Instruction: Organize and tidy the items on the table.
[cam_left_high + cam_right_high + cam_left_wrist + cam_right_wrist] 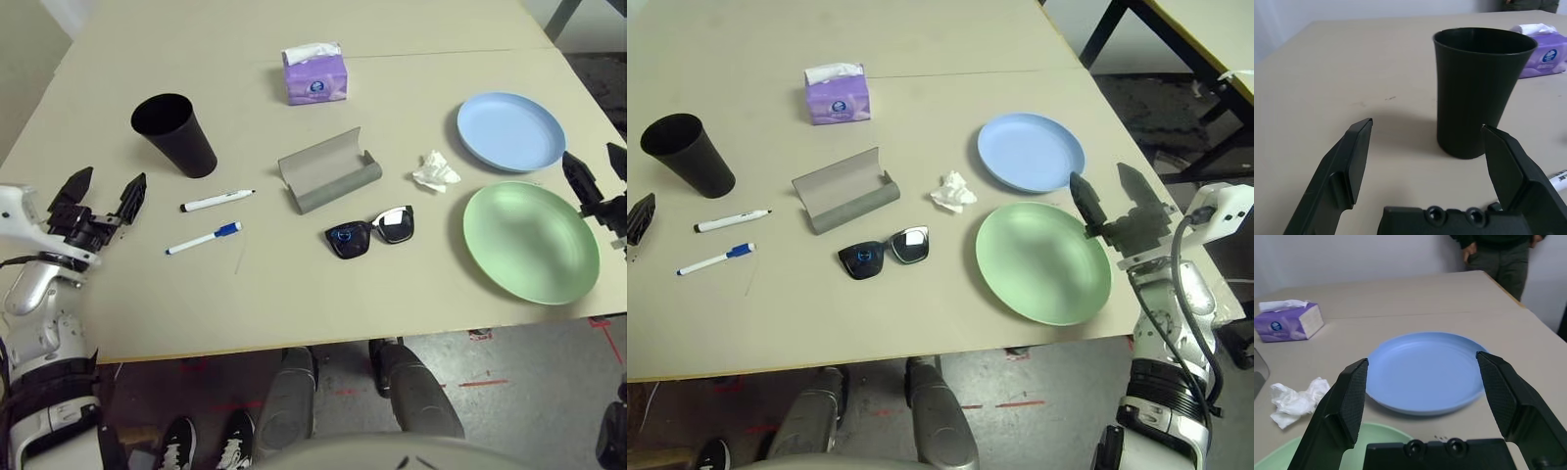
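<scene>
The green plate and a standing person are cut off by frame edges

On the pale beige table, the cup is black, the plates blue and green, the glasses case grey. Both markers are white, one black-capped, one blue-capped. The sunglasses are black, the crumpled tissue white, the tissue pack purple.

Two head cameras looked down over the table, sharing its whole spread. The left wrist camera faced the cup at close range; the right wrist camera faced the blue plate.
</scene>
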Robot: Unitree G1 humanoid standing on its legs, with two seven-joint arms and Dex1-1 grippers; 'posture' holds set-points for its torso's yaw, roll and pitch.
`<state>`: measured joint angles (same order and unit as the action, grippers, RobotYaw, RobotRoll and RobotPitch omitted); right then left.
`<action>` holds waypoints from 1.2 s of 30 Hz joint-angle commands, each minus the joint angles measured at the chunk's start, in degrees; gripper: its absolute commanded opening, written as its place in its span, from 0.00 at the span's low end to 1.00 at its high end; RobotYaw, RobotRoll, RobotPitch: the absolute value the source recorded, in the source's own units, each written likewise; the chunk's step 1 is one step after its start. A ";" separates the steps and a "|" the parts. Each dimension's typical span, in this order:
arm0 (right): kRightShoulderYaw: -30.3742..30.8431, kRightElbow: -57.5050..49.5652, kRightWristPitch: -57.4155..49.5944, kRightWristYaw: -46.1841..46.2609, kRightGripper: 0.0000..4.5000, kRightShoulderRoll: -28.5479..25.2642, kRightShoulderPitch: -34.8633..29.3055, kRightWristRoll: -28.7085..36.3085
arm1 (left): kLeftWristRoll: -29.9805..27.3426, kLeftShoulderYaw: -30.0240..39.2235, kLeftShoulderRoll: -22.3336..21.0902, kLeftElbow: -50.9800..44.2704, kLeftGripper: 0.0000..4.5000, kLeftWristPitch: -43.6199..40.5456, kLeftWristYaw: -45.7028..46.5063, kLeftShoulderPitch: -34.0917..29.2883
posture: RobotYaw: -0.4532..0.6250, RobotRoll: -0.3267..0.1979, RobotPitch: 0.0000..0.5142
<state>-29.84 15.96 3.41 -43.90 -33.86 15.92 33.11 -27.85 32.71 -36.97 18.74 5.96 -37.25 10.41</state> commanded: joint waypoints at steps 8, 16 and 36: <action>1.01 0.66 -0.46 0.12 0.99 0.22 -0.82 -1.06 | 0.21 0.83 -1.48 1.58 1.00 0.00 -0.88 -1.63 | 0.30 0.62 0.48; 1.56 0.51 0.24 -1.63 0.99 -1.09 -1.71 -1.95 | -1.41 0.11 -4.76 1.89 1.00 -2.38 -5.93 -1.61 | 0.29 0.62 0.48; -0.43 -2.04 -3.13 -4.16 0.99 -4.05 -5.70 0.32 | -6.90 -16.63 -10.76 -1.97 1.00 -19.80 -40.52 8.27 | 0.21 0.62 0.51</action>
<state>-28.79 15.16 0.91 -47.86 -37.22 11.49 32.93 -35.52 17.10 -47.51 16.86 -14.03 -76.02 18.80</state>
